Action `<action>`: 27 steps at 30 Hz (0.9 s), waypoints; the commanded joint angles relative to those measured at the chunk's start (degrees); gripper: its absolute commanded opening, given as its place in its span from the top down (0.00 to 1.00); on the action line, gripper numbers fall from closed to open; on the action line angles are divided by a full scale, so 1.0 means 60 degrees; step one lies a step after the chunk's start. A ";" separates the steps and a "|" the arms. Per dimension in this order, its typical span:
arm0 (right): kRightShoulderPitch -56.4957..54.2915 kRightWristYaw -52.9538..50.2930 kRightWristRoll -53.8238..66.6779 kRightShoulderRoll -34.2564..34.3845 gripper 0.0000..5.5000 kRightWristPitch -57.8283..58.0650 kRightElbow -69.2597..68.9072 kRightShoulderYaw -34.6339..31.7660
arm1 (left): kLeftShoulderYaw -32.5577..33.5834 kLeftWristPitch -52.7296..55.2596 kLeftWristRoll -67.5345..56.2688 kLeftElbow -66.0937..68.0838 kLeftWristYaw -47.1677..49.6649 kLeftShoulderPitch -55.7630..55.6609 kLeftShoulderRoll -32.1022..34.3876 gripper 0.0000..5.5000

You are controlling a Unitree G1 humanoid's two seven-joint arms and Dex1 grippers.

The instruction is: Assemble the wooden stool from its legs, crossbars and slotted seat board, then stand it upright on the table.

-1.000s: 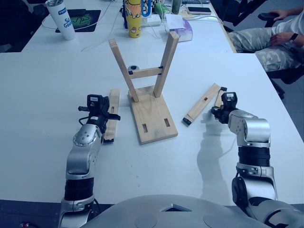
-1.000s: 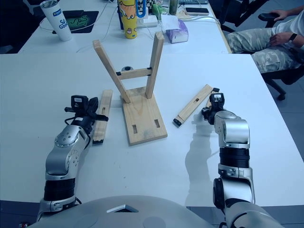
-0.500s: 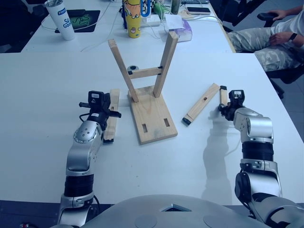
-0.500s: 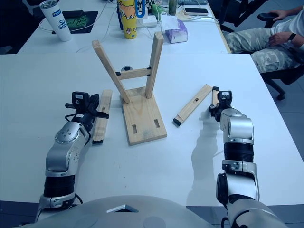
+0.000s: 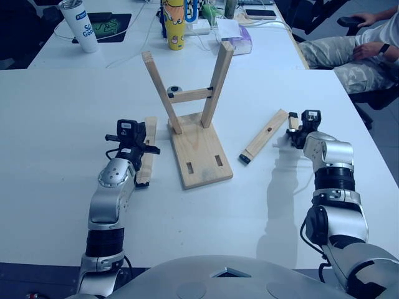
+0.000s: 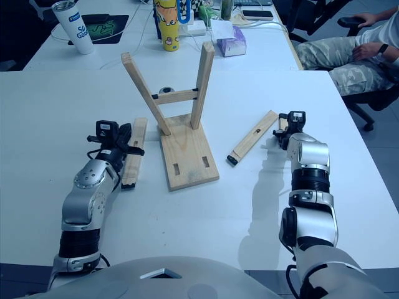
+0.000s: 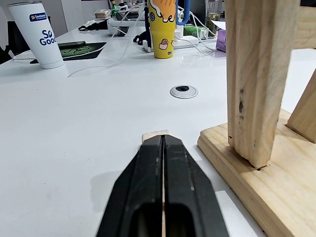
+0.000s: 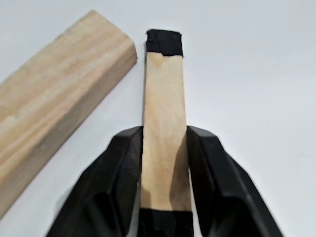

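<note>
The slotted seat board (image 5: 201, 156) lies flat mid-table with two legs (image 5: 161, 93) (image 5: 218, 81) standing up from its far end, joined by a crossbar (image 5: 192, 94). A loose leg (image 5: 148, 156) lies left of the board; my left gripper (image 5: 141, 139) sits over it, shut (image 7: 163, 140), the leg's end (image 7: 155, 134) poking out beyond the tips. Another loose leg (image 5: 265, 136) lies right of the board. Beside its far end lies a thin crossbar (image 8: 164, 98) with black-taped ends, and my right gripper (image 8: 164, 136) (image 6: 283, 129) holds it between its fingers.
A cable grommet (image 5: 175, 89) sits in the table behind the board. On the far table stand a white tumbler (image 5: 81, 25), a yellow cup (image 5: 176, 25) and a tissue pack (image 5: 240, 40). The table's right edge (image 5: 368, 134) runs close to my right arm.
My right gripper has swung to the right and farther back, from the loose leg's side to the thin crossbar. The left gripper has only edged slightly forward along its leg.
</note>
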 commanded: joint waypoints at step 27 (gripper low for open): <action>-0.1102 0.3437 0.1906 -0.0043 0.76 -0.5686 -0.5170 0.1434 | 0.1937 0.0426 -0.6889 -0.2502 -0.1170 -0.0632 -0.1498 0.82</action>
